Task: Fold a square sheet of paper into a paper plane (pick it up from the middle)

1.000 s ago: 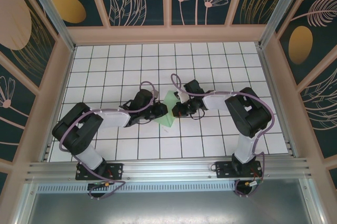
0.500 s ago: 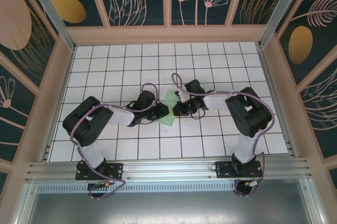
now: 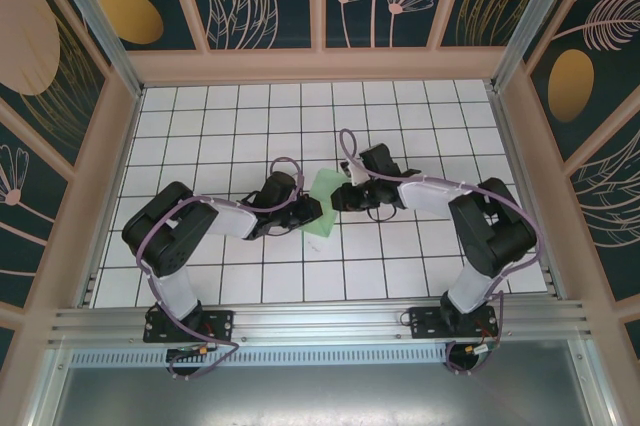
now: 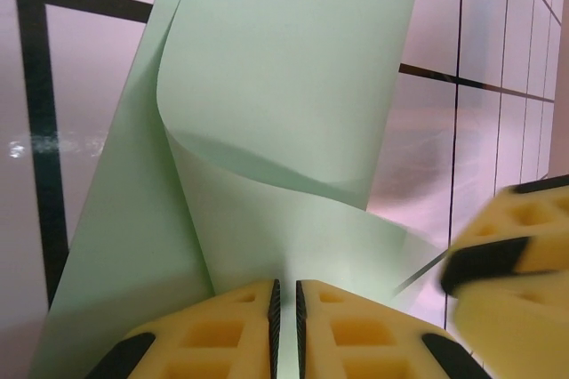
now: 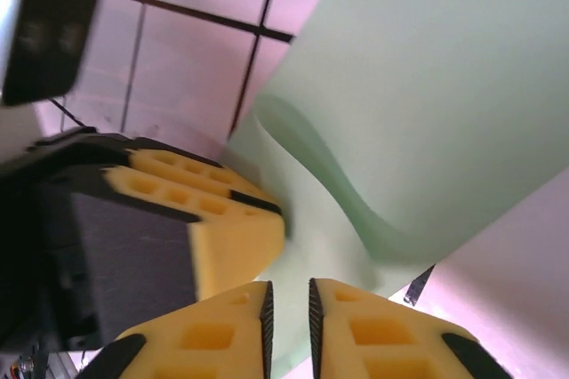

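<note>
White grid tiles (image 3: 400, 116) carry the square sheet of paper (image 3: 320, 218), curled at mid-table between both arms. Its left side lies under the left gripper's slightly parted fingers. At its right, the right gripper (image 5: 289, 288) has jaws barely apart; whether they grip, I cannot tell.

- White tiled table (image 3: 200, 126) with dark grid lines, spread out below me.
- Pale wooden frame (image 3: 320, 66) round it.
- Dark wall panels (image 3: 270, 6) painted with leaves and flowers.
- Metal rail (image 3: 320, 321) along my near edge.
</note>
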